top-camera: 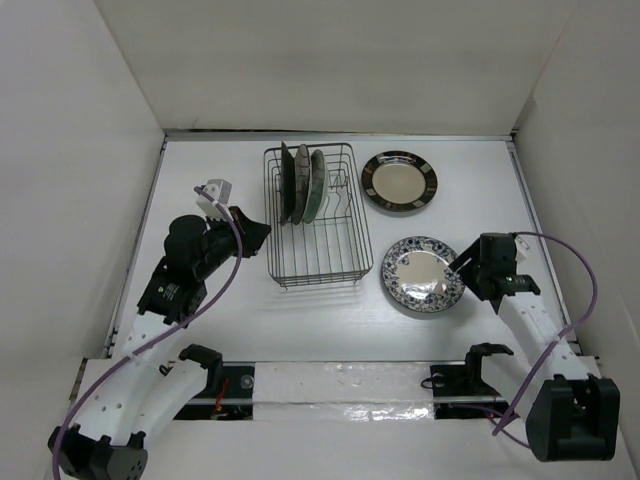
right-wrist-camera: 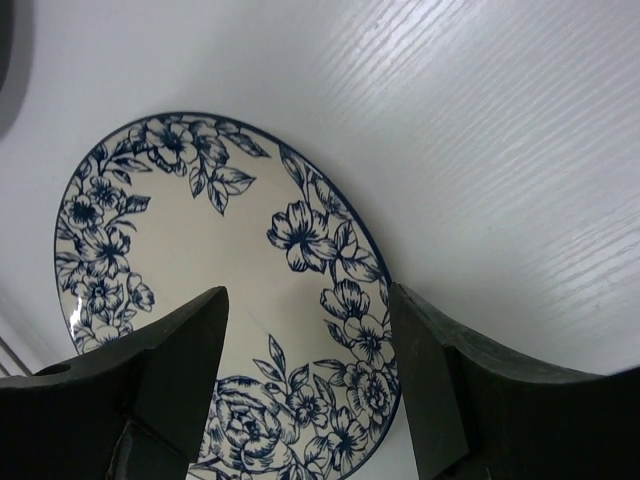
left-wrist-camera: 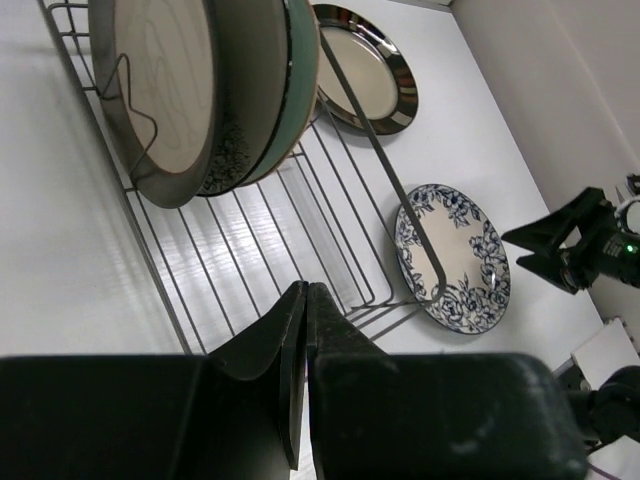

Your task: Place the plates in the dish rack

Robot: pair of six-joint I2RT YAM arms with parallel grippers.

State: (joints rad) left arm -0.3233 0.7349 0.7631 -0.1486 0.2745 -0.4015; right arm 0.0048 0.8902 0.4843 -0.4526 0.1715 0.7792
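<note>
White table [top-camera: 240, 330]: L gripper [top-camera: 262, 232] pinched closed beside dish rack [top-camera: 320, 258]. R gripper [top-camera: 460, 268] spread wide over floral plate [top-camera: 420, 272] edge. 3 plates [top-camera: 300, 185] upright in rack; 2 flat on table, incl. silvery plate [top-camera: 399, 183].

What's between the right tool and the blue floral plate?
Nothing. In the right wrist view the open right tool hangs just over the floral plate near its rim, with no object in the gap.
</note>
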